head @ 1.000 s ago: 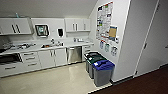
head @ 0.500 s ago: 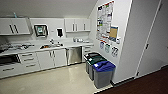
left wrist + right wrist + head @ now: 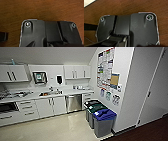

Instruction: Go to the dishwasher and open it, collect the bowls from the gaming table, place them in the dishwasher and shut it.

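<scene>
So it's a kitchenette, white cabinets [image 3: 45, 107] running under a long pale counter [image 3: 62, 93] along the far wall. The dishwasher [image 3: 74, 103] sits built in under that counter at about 8 o'clock from the middle of the head view, a grey steel front, door shut, white cabinet doors on one side of it and a drawer stack on the other. At roughly 4 o'clock from it, a row of bins stands against the right-hand wall: the nearest is a grey bin [image 3: 103, 126] with a blue lid, and the ones behind it [image 3: 93, 108] have dark lids, the middle one maybe greenish, kinda hard to call. All lids are down, so no idea what's in them. A sink [image 3: 51, 93] is set into the counter at 9 o'clock from the dishwasher. Posters [image 3: 107, 68] cover the wall above the bins. Both wrist views look down on brown wood-look floor [image 3: 41, 10]; I can't tell whether either gripper is open or closed.
</scene>
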Controlling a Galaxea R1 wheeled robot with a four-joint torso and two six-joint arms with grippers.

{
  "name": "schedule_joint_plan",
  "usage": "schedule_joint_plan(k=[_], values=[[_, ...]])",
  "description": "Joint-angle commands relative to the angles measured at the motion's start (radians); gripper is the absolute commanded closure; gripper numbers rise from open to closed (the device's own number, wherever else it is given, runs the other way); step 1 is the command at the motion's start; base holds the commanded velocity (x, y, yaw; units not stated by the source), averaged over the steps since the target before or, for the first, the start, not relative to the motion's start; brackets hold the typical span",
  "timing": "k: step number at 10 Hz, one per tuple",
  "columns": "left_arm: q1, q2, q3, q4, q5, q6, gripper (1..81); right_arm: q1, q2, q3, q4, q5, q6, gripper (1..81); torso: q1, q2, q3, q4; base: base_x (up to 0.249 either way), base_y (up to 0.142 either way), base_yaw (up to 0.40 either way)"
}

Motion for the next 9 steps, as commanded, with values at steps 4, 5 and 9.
schedule_joint_plan(k=[4, 5, 9], values=[[-0.054, -0.001, -0.004, -0.008, 0.042, -0.003, 1.0, 0.057, 0.004, 0.003, -0.004, -0.048, -0.001, 1.0, 0.001, 0.0, 0.0, 0.0, 0.112, 0.0, 0.0], [-0.054, -0.001, -0.004, -0.008, 0.042, -0.003, 1.0, 0.057, 0.004, 0.001, -0.004, -0.048, -0.001, 1.0, 0.001, 0.0, 0.0, 0.0, 0.112, 0.0, 0.0], [-0.054, -0.002, -0.004, -0.008, 0.042, -0.003, 1.0, 0.057, 0.004, 0.003, -0.003, -0.048, -0.001, 1.0, 0.001, 0.0, 0.0, 0.0, 0.112, 0.0, 0.0]])
